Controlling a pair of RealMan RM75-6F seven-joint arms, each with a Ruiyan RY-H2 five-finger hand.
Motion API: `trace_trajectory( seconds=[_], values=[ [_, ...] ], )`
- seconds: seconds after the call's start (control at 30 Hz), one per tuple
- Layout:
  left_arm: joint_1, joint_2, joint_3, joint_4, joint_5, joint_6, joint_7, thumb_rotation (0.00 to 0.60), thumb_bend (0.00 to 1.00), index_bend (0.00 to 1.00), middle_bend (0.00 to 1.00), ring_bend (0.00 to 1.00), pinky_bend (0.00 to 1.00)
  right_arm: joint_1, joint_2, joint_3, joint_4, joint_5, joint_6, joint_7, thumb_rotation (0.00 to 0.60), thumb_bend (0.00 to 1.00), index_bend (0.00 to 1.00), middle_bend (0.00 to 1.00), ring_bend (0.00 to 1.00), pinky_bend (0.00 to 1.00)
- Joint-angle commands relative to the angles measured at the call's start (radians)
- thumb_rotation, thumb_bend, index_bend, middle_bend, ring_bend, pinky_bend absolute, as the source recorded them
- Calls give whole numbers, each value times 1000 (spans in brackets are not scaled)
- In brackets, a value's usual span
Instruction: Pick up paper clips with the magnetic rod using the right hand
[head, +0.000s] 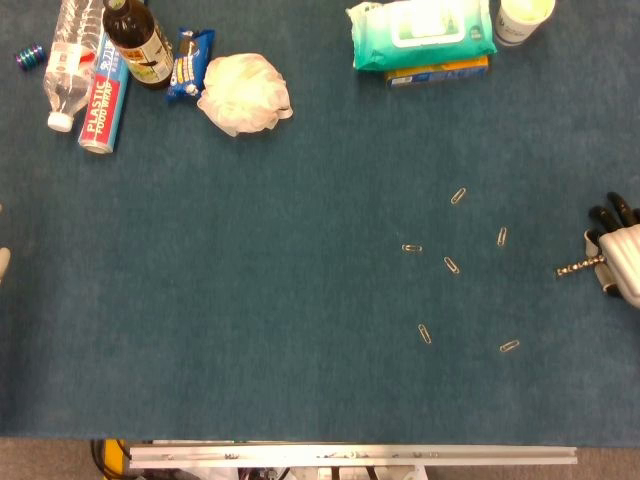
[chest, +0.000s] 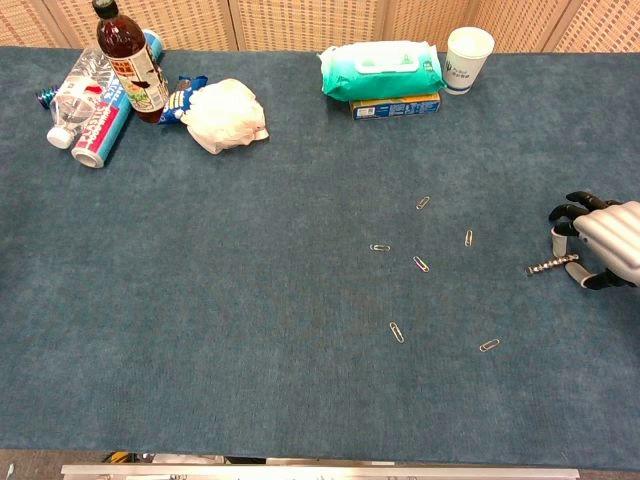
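The right hand (chest: 603, 241) sits at the 3 o'clock edge of the blue table (chest: 250, 300), cut off by the frame in both views so that only its dark fingers (chest: 572, 211) and part of its silver back show; the wrist and arm lie out of sight. It grasps the magnetic rod (chest: 551, 264), a thin, shiny beaded metal bar whose free tip points toward 9 o'clock, at the clips. How the fingers wrap the rod's near end is hidden under the hand, and whether the tip touches the cloth or hangs just above it is hard to judge, though it looks slightly raised.

Six paper clips (chest: 421, 264) lie scattered right of centre, all apart from the rod: one at the cluster's 12 o'clock (chest: 423, 202), one toward 9 o'clock (chest: 380, 247), one toward 3 o'clock (chest: 468, 238), and two at the near side (chest: 397, 332) (chest: 489, 345). They are of pale, silvery metal.

The left hand is barely there: a pale sliver (head: 3, 262) at the 9 o'clock edge of the head view may be part of it, and its state cannot be told.

Along the far edge stand a dark bottle (chest: 124, 60), a clear plastic bottle (chest: 72, 92) lying down, a white crumpled wad (chest: 226, 116), a pack of wet wipes (chest: 380, 68) and a paper cup (chest: 468, 47).
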Motion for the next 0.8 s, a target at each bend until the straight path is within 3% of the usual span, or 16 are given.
trace_trajectory(
  seconds=[0.03,0.8],
  values=[
    [0,0,0,-1,0,-1,0,600,262,370,328,294,539,-1,1,0,-1,1,2,-4,600,358,516,240,71,269],
    [-1,2,-2,0,-3,-2,-5,600,262,370,328,294,538,-12,8,0,-24,-6,40,-35,600,385,517,261,71,269]
  ],
)
